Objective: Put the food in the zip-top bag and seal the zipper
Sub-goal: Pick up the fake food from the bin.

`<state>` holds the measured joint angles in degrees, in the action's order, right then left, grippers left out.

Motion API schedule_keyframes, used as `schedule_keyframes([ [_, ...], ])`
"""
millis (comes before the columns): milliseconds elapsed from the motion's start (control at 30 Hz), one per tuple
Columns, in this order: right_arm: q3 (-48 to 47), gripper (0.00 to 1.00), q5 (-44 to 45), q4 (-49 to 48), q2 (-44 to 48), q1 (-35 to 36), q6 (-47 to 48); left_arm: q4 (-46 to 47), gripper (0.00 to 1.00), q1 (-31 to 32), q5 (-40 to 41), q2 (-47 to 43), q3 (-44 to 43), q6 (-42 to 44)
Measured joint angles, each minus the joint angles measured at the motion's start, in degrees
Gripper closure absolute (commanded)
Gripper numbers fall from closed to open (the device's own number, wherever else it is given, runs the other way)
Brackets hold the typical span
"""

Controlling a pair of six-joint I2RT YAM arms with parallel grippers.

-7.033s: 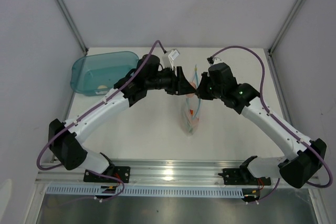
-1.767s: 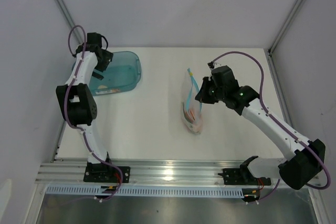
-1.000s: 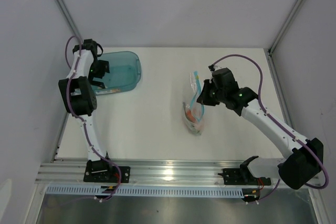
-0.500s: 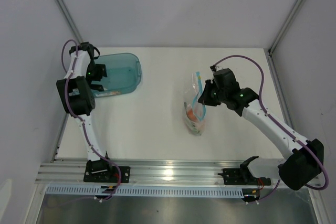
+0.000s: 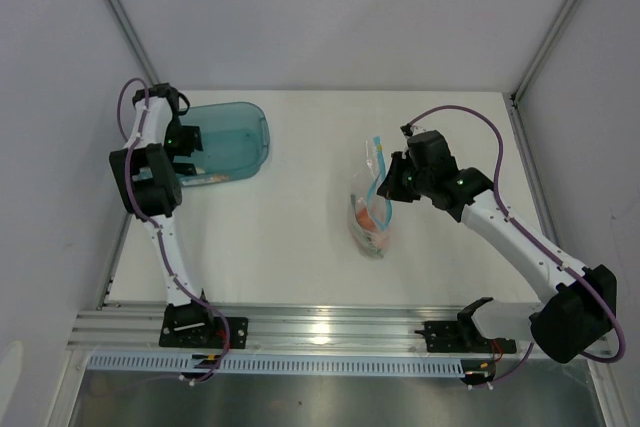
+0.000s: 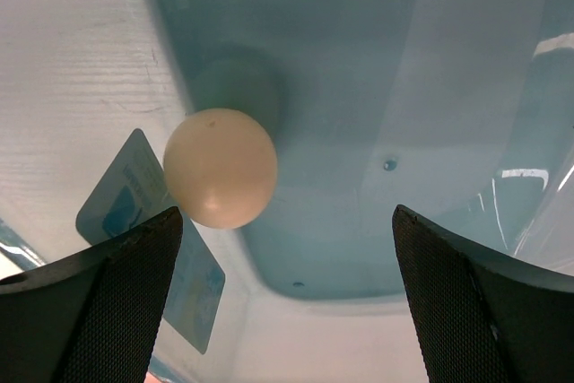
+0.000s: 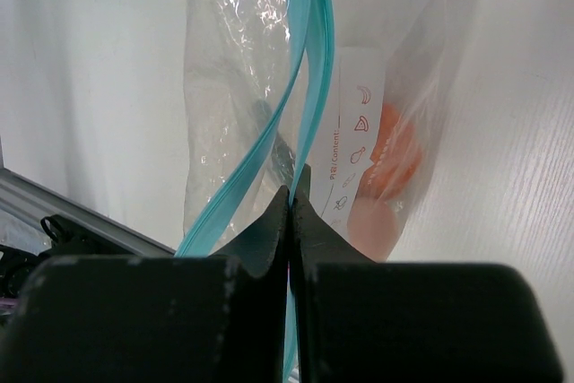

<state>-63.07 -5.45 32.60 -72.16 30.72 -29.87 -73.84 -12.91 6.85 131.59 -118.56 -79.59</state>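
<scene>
Right end effector (image 7: 291, 202) tight on zipper (image 7: 316, 60), orange fruit (image 7: 399, 157) apparently in bag (image 7: 224, 87).

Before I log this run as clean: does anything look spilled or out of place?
Nothing spilled. The cream egg sits in the teal tub, outside the zip-top bag, whose zipper gapes, one strip pinched by the right gripper.

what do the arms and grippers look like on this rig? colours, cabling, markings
The left arm and right arm have white links, black joint housings and a loose purple cable each. A small green light glows near the right wrist. The left gripper and right gripper have matte black fingers; the left's show a fine grid texture. No legible markings.
</scene>
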Motion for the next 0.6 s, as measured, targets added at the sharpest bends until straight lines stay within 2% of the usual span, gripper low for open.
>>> schedule_keyframes([
  [167,0.13,1.00,-0.02,-0.20,0.00,-0.11,-0.02,-0.42,0.03,-0.04,0.50,1.14,-0.22,-0.02],
  [533,0.50,1.00,-0.02,-0.37,0.04,-0.22,-0.02,0.22,0.18,-0.04,0.87,1.40,0.37,-0.55],
  [600,0.50,1.00,-0.02,-0.37,0.09,-0.22,-0.02,0.59,0.18,-0.04,1.14,1.40,1.03,-0.57],
])
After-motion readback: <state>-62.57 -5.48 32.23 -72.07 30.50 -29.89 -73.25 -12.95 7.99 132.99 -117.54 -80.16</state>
